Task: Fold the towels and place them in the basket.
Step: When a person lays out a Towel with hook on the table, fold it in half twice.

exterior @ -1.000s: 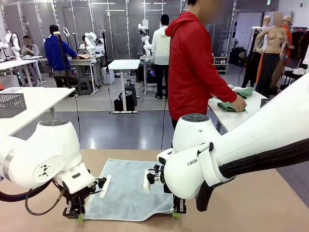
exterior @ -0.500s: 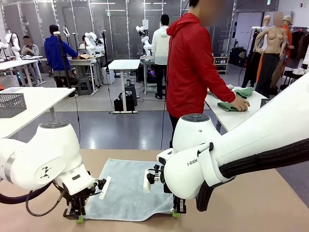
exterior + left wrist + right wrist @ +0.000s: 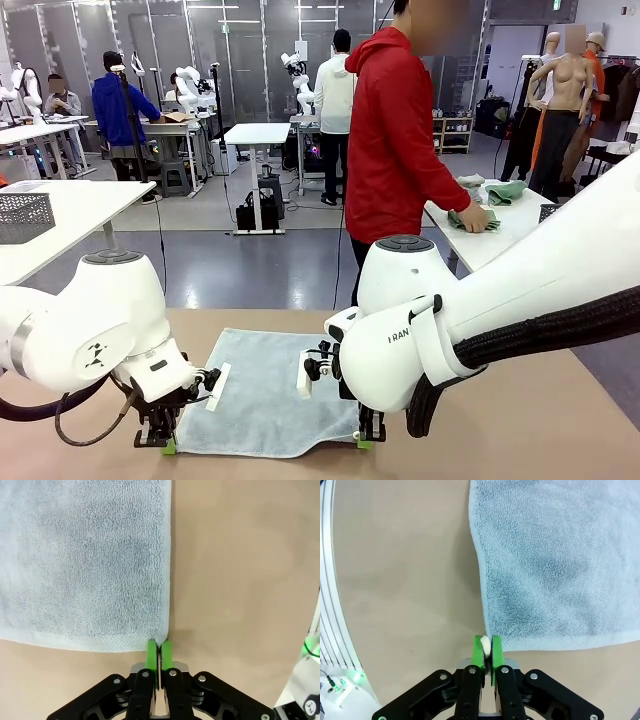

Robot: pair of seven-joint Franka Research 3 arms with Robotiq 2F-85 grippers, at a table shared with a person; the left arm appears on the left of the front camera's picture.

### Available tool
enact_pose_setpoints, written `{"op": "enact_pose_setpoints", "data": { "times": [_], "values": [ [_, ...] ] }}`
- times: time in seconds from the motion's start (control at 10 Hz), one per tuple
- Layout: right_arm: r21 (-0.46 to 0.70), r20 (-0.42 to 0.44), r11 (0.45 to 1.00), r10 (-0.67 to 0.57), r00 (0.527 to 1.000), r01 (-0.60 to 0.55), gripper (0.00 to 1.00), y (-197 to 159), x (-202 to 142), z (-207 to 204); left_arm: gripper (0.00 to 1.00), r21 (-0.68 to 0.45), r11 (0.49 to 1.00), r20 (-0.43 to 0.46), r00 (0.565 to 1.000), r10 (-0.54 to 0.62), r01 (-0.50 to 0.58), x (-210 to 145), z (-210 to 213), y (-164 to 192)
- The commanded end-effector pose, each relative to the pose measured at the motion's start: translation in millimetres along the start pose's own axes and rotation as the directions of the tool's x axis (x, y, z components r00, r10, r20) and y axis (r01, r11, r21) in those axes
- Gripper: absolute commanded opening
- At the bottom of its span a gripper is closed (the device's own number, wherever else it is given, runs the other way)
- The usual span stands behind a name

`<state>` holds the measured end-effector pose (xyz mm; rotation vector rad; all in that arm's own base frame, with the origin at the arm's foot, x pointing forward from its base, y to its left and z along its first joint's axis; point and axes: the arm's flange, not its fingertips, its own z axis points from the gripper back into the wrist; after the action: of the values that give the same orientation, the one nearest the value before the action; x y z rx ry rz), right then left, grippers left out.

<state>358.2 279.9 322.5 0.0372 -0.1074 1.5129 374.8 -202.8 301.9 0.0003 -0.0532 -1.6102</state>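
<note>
Front: towel (image 3: 265,395) flat on surface (image 3: 520,420), lower centre of frame.
Left wrist: left gripper (image 3: 160,653) pinched shut on a towel corner.
Right wrist: right gripper (image 3: 487,651) likewise clamps the other near corner.
Advice: lift both evenly, keep the edge taut.

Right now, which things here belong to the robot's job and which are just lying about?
In the job: the towel, flat on the tan table; the left tool, shut on one near corner; the right tool, shut on the other.
Lying about: green cloths on the white side table, one under a person's hand.
</note>
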Motion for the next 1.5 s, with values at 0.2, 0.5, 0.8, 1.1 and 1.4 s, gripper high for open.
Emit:
{"op": "enact_pose_setpoints", "data": {
  "times": [0.2, 0.5, 0.8, 1.1, 1.4],
  "values": [
    [0.000, 0.000, 1.000, 0.000, 1.000, 0.000, 0.08, 0.0, 0.0, 0.0, 0.00, 0.000, 1.000, 0.000, 1.000, 0.000, 0.000, 0.0, 0.0, 0.0],
    [-0.011, 0.062, 0.999, 0.044, 0.997, -0.043, 0.08, -17.6, -9.6, 13.7, 0.04, 0.066, 0.998, -0.018, 1.000, -0.013, 0.015, 14.5, 26.6, 6.3],
    [-0.069, 0.041, 0.997, 0.047, 0.998, -0.044, 0.08, -36.9, -3.3, 38.4, 0.04, 0.175, 0.984, -0.009, 1.000, -0.028, 0.029, 31.2, 62.9, 24.4],
    [-0.118, 0.031, 0.993, 0.037, 0.999, -0.033, 0.08, -62.9, -8.9, 58.6, 0.04, 0.265, 0.964, -0.014, 0.999, -0.031, 0.033, 34.7, 83.1, 46.7],
    [-0.132, 0.017, 0.991, 0.026, 1.000, -0.024, 0.08, -78.7, -17.6, 60.7, 0.04, 0.288, 0.958, -0.019, 1.000, -0.004, 0.009, 30.9, 85.3, 62.9]
  ]
}}
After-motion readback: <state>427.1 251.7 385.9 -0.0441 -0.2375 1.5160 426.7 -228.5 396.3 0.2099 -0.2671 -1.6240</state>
